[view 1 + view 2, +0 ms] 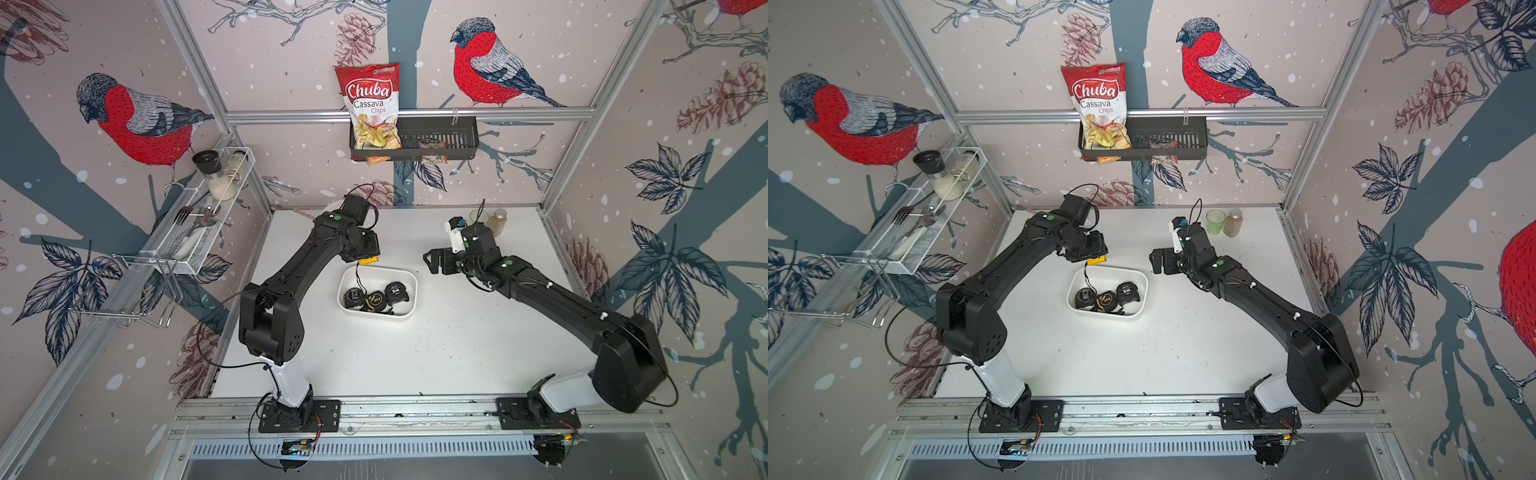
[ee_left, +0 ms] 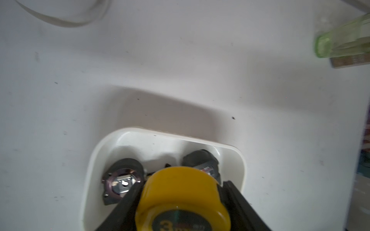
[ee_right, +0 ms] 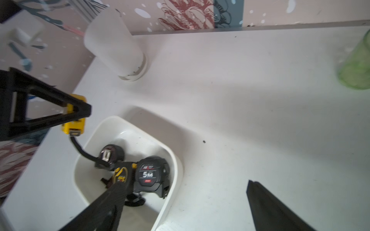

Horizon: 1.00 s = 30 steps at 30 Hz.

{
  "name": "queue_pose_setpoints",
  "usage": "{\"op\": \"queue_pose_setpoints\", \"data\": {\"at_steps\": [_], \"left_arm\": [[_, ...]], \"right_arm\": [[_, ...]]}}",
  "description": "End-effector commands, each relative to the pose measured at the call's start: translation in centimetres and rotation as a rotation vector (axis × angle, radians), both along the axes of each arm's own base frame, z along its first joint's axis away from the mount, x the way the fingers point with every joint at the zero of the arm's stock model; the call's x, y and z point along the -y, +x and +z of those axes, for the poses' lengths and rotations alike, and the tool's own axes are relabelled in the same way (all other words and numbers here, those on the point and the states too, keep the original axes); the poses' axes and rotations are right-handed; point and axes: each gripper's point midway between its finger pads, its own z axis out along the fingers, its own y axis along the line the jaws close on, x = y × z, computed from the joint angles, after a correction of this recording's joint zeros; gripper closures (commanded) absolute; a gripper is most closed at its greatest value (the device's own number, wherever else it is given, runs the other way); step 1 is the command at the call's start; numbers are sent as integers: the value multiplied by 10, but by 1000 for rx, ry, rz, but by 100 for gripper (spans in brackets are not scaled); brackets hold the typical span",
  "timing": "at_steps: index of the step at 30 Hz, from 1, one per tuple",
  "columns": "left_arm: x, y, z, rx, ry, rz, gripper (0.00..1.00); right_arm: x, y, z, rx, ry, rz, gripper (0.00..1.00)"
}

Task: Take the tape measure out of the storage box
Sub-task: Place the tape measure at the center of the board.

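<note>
A yellow tape measure [image 1: 369, 261] [image 2: 180, 192] hangs just above the far left corner of the white storage box [image 1: 411, 277] [image 1: 1142, 286]. My left gripper [image 1: 365, 258] [image 2: 182, 185] is shut on it, one black finger on each side. Its black wrist strap [image 3: 80, 149] trails down into the box. Three more tape measures lie inside: a black one with its clip up [image 1: 353, 297], a black and yellow one [image 1: 374, 300], and a black one marked 5M [image 3: 148, 175]. My right gripper [image 1: 430, 259] [image 3: 185, 181] hovers open, right of the box, holding nothing.
A tall white cup [image 3: 114, 44] stands at the table's back left corner. A green cup [image 1: 478, 216] and a spice jar [image 1: 497, 220] stand at the back right. A black wall basket [image 1: 436, 139] holds a chips bag [image 1: 370, 104]. A wire rack [image 1: 203, 216] hangs on the left wall.
</note>
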Motion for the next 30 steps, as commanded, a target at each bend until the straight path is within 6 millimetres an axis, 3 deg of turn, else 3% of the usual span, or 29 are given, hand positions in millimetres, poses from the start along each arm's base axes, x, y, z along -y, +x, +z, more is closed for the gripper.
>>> {"op": "queue_pose_setpoints", "data": {"at_steps": [1,4,8,14,20,30], "left_arm": [[52,-2,38,-12,-335,58,100],[77,-3,53,-32,-425,57,100],[88,10,71,29,-480,103,100],[107,31,70,35,-525,121,100],[118,39,79,48,-588,149,100],[139,24,81,-14,-610,93,100]], "right_arm": [[-12,-6,34,4,299,51,0],[-17,-9,50,52,359,73,0],[-26,-5,62,53,386,116,2],[-38,-5,80,83,414,154,8],[-42,-7,72,78,383,155,12],[-40,2,61,92,338,123,19]]}}
